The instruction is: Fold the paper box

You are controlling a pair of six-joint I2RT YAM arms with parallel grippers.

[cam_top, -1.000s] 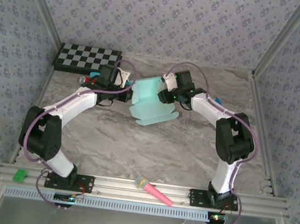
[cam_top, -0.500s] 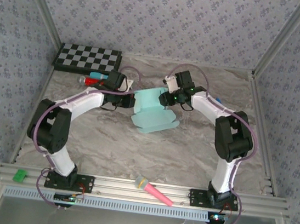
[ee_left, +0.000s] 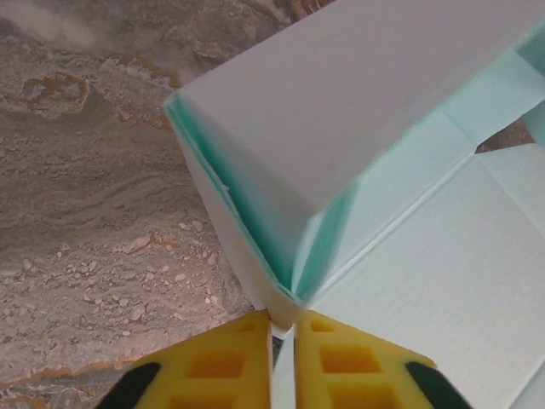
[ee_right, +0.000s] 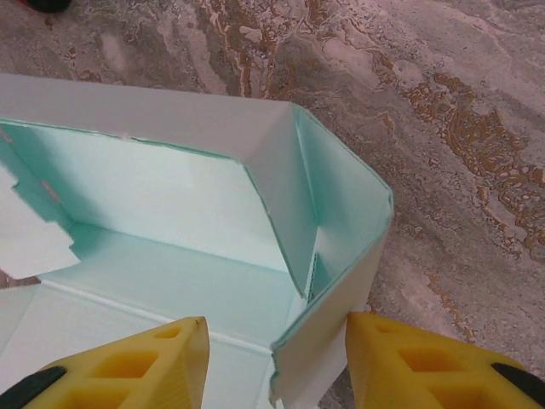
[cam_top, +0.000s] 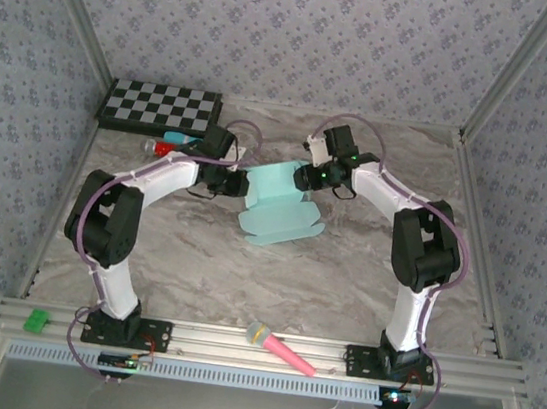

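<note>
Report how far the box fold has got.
Done: the pale aqua-blue card box has walls standing and one corner formed. In hand: left gripper pinches a corner edge; right gripper is open astride an end wall. Left: near flaps lie flat, unfolded.

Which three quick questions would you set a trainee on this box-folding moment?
1. True or false: the paper box lies completely flat, with no walls raised.
2. What lies on the near rail between the arm bases? A green block, B pink toy microphone, C checkerboard.
3. Are the right fingers open or shut?
Key: 1 false; 2 B; 3 open, astride a box wall.
</note>
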